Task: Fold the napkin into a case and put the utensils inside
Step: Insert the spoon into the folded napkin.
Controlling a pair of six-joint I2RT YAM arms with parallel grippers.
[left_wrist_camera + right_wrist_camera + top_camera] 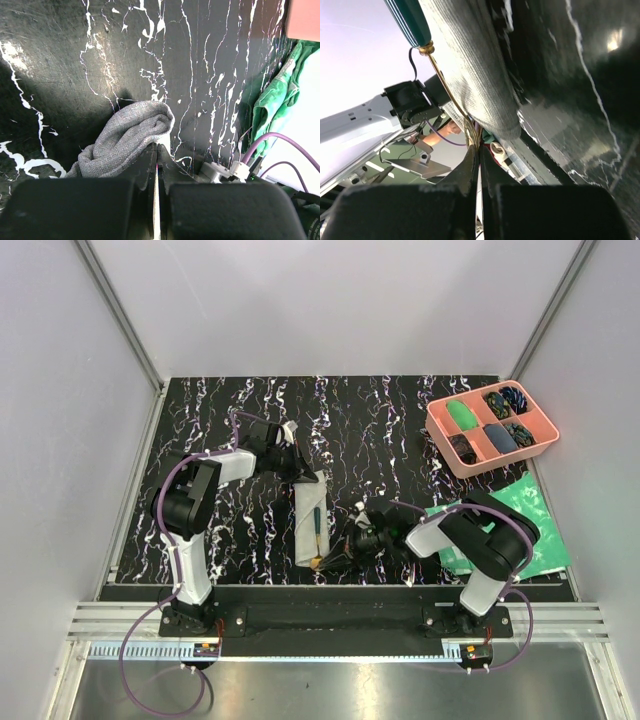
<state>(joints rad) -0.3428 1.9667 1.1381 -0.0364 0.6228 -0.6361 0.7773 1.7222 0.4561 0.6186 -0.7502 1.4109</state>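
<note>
The grey napkin (pixel 307 515) lies folded into a narrow strip, the case, at the table's middle. A utensil with a dark teal handle (pixel 317 523) lies along it. My left gripper (pixel 299 469) is at the strip's far end. In the left wrist view its jaws (pixel 157 146) are shut at the bunched cloth edge (pixel 132 135). My right gripper (pixel 337 558) is at the near end. In the right wrist view it (pixel 477 149) is shut on the utensils' thin golden metal ends, with the teal handle (pixel 411 22) lying against the cloth (pixel 475 65). Other utensils are hidden.
A pink compartmented tray (pixel 437 422) with small objects stands at the back right. A green-and-white mottled sheet (pixel 530 508) lies under the right arm, also showing in the left wrist view (pixel 272 100). Purple cables run along both arms.
</note>
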